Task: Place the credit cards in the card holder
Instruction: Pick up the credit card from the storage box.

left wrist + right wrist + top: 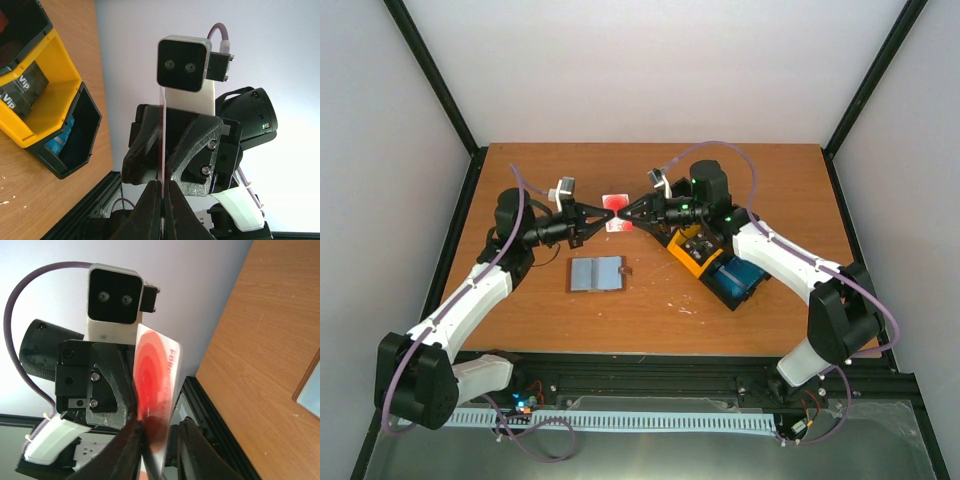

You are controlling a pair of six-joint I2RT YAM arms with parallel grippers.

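Note:
A red-and-white credit card (616, 214) hangs in mid-air above the table, between my two grippers, which face each other tip to tip. My left gripper (607, 215) is shut on it; the left wrist view shows the card (162, 150) edge-on, pinched between the fingers of that gripper (162, 200). My right gripper (160, 432) stands open around the same card (157, 375): the card leans on one finger and the other is clear of it. The card holder (596, 273) lies open and flat on the table below, grey-blue lining up. More cards (22, 90) lie in the yellow bin.
A yellow bin (692, 255) and a black bin (735, 280) with blue contents sit on the table under the right arm. Both bins also show in the left wrist view, yellow bin (45, 100) and black bin (75, 135). Black frame posts rise at the table's back corners.

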